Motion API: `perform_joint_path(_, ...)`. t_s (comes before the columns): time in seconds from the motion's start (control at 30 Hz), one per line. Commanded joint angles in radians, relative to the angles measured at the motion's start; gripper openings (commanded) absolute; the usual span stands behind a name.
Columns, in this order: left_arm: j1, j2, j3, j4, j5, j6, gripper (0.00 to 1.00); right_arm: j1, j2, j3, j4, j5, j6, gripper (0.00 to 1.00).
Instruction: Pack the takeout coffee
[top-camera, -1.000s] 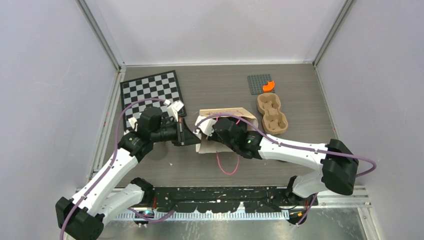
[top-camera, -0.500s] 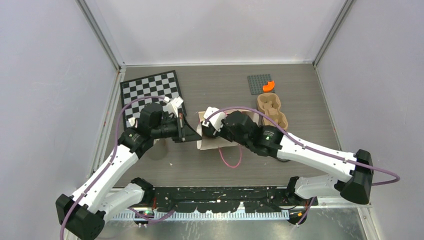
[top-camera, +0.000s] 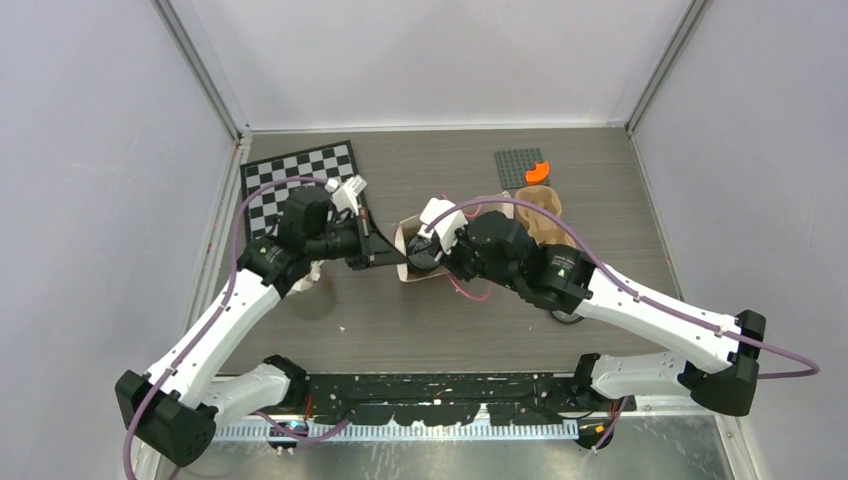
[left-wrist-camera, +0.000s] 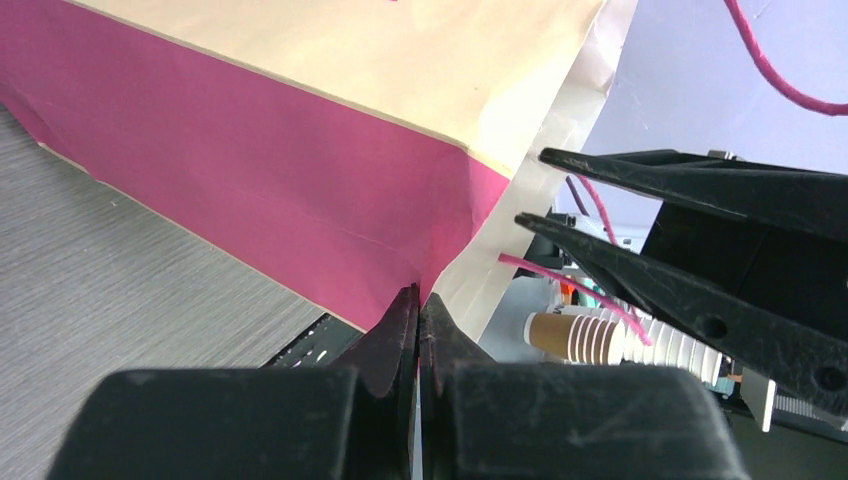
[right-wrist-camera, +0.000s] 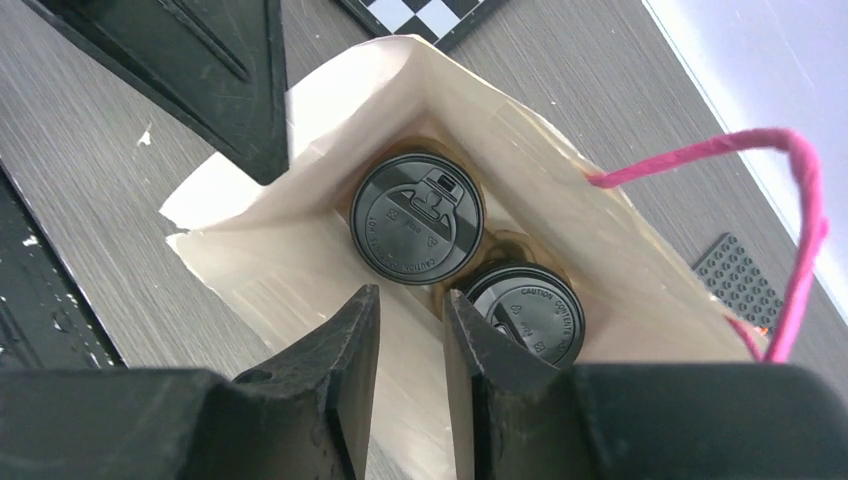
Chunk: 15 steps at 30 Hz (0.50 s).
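Two lidded cups (right-wrist-camera: 417, 217) in bag (right-wrist-camera: 290, 270). My left hand (left-wrist-camera: 418, 300) clamped on bag edge; right hand (right-wrist-camera: 412, 295) slightly apart, empty. Hard tug could tip bag, spill cups.

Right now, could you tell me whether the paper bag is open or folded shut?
Open: the right wrist view looks straight into the paper bag, where two lidded coffee cups sit side by side.

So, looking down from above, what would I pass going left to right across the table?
Checkerboard → left gripper, pinching the bag's edge → paper bag → grey studded plate with the orange piece on its right side.
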Motion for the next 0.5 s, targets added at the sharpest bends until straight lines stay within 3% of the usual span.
perform_joint_path(0.0,-0.005,0.018,0.067,-0.034,-0.026,-0.017,0.00,-0.003,-0.043,0.053,0.054,-0.024,0.053,0.37)
perform_joint_path(0.17,-0.004,0.034,0.077,-0.057,-0.066,-0.039,0.00,-0.002,-0.042,0.072,0.094,-0.051,0.088,0.38)
perform_joint_path(0.47,-0.004,0.085,0.133,-0.076,-0.097,-0.042,0.01,-0.002,0.001,0.109,0.190,0.148,0.124,0.47)
